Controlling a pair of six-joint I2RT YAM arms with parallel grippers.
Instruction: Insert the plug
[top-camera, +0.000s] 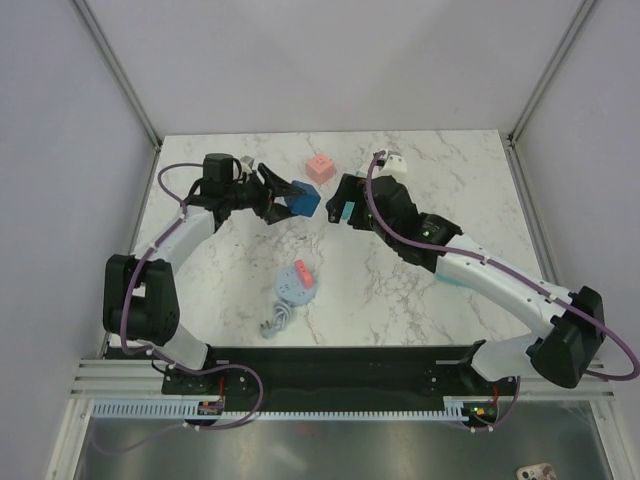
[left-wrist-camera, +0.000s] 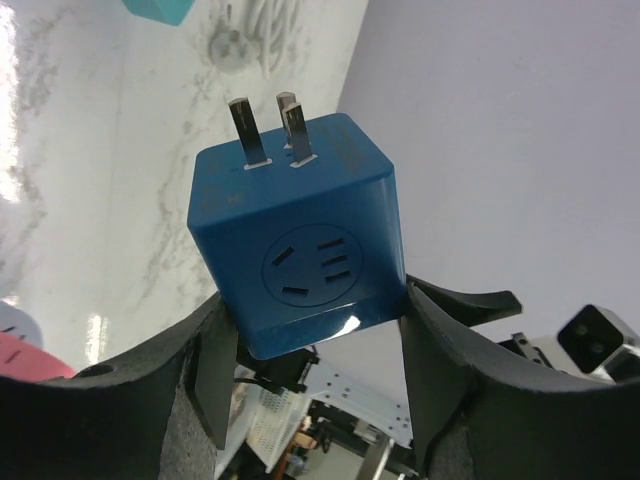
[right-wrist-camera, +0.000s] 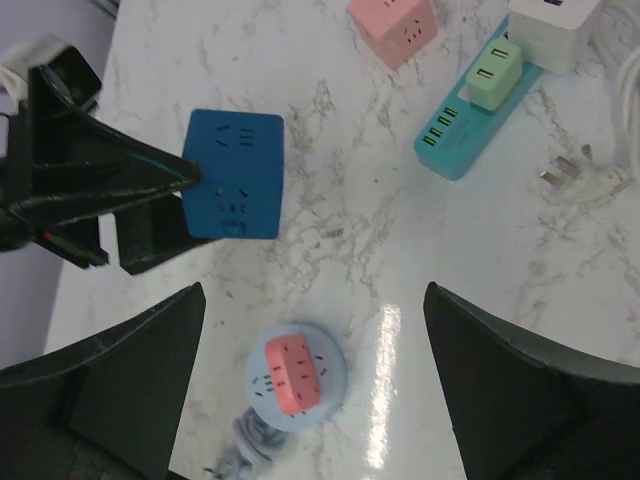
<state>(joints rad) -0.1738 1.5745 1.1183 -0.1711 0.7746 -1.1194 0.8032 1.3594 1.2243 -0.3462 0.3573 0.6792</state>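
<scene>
Our left arm (top-camera: 185, 232) reaches up-table with the elbow bent. Left gripper (top-camera: 288, 200) points right, fingers (left-wrist-camera: 440, 350) clamped on the blue cube plug (top-camera: 304, 201). Our right arm (top-camera: 485, 268) stretches in from the right. Right gripper (top-camera: 338, 208) faces left, jaws wide apart, gripping nothing.

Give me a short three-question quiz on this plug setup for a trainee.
1. True or false: the left end effector grips the blue cube.
2. How many metal prongs stick out of that cube? A two, B three, C five.
3. Fill in: the right end effector is ___ and holds nothing.
Key: 1 true; 2 B; 3 open.
</scene>
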